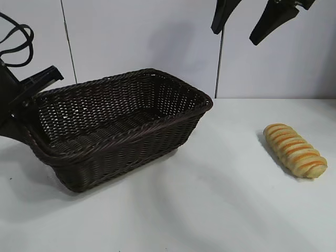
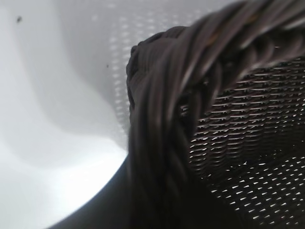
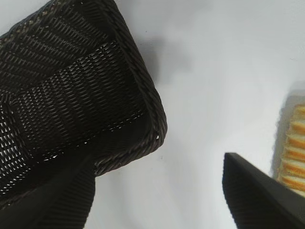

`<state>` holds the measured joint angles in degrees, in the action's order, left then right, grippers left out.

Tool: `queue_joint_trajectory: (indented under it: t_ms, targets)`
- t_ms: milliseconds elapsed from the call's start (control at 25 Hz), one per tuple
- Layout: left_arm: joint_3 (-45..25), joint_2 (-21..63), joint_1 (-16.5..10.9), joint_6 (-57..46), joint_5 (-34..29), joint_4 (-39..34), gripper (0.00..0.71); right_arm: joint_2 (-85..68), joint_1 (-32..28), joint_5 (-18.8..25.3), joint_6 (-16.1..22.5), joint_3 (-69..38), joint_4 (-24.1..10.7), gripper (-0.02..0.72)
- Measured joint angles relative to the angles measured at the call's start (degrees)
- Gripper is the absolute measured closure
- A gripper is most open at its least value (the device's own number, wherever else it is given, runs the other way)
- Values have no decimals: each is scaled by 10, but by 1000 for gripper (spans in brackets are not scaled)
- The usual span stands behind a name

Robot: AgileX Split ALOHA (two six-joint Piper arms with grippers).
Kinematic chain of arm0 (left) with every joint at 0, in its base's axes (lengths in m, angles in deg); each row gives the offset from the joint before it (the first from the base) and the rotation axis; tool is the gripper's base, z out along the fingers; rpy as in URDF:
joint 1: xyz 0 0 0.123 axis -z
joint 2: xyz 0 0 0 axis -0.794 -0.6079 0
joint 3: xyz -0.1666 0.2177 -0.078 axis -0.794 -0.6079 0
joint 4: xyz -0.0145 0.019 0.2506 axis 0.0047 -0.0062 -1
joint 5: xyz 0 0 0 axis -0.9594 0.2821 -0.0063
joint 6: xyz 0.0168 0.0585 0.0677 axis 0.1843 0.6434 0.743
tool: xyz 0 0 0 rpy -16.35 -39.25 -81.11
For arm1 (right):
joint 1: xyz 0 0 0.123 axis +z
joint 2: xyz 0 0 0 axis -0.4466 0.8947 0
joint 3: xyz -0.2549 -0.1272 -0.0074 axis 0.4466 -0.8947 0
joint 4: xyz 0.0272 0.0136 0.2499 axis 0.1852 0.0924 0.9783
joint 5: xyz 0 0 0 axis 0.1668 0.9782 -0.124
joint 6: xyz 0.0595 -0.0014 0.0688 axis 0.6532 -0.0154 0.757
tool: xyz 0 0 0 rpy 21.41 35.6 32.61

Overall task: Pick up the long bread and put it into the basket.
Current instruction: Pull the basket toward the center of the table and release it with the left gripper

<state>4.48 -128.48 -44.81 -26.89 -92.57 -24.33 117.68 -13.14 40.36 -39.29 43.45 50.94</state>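
Note:
The long bread, golden with orange-brown ridges, lies on the white table at the right, well apart from the basket. It shows at the edge of the right wrist view. The dark brown wicker basket sits left of centre, its left end nearer the front. My left gripper is at that left end, shut on the braided rim. My right gripper hangs high above the table between basket and bread, open and empty. The basket's corner lies below it.
A white wall with vertical seams stands behind the table. Black cables loop at the far left above the left arm. Bare white table spreads in front of the basket and around the bread.

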Motion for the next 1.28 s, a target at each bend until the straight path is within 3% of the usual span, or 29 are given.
queue_joint_trajectory:
  t_ms: [440,1280]
  targets:
    - [155,-104,0,133,-127,-6,613,0,0,0,0,0,0,164]
    - [181,-147,0,179,-102,-11,613,0,0,-1,0,0,4,164]
